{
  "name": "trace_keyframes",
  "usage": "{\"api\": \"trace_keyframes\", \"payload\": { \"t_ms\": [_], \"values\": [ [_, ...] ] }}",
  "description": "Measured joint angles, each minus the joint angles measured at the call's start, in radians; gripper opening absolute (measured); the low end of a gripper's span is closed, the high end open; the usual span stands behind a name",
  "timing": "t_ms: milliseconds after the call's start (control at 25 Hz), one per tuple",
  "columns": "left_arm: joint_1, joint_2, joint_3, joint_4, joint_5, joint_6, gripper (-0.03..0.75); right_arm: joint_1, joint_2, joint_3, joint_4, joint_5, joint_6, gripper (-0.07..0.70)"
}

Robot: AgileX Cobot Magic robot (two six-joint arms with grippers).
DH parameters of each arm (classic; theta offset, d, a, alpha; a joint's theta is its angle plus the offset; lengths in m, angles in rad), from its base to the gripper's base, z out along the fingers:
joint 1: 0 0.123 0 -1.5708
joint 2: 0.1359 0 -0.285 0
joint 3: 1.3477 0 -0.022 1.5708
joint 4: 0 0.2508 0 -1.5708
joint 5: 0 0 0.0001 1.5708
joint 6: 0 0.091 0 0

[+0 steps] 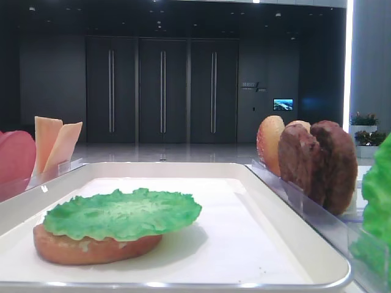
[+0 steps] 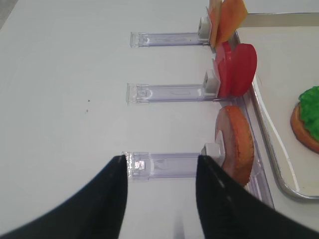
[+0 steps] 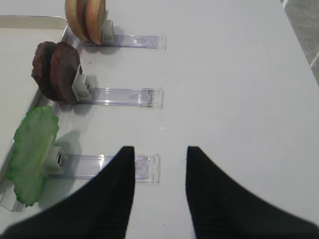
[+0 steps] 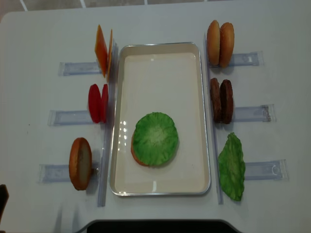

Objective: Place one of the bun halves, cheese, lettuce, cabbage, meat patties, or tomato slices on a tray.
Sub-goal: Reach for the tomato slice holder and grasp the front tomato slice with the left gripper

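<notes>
With a bun half [image 4: 138, 154] and lettuce [image 4: 155, 138] already on the tray [image 4: 160, 58], a meat patty [image 4: 221, 101] seems due next. Both jaws stand open and empty; the right gripper [image 3: 160, 162] should straddle the outer patty's rim squarely.

Lettuce [image 4: 155, 139] on bun half [image 4: 134, 154], in tray [image 4: 160, 55].

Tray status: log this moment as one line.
tray: bun half under lettuce | left gripper: open, empty | right gripper: open, empty | tomato slices: racked
</notes>
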State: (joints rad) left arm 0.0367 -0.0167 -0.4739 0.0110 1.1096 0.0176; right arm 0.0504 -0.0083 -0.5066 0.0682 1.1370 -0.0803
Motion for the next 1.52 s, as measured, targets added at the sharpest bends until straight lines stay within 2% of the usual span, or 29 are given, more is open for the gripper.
{"api": "trace_keyframes", "payload": {
  "t_ms": [1520],
  "values": [
    [0.000, 0.000, 0.000, 0.000, 0.000, 0.000, 0.345, 0.000, 0.000, 0.000, 0.001, 0.000, 0.000, 0.245]
  ]
}}
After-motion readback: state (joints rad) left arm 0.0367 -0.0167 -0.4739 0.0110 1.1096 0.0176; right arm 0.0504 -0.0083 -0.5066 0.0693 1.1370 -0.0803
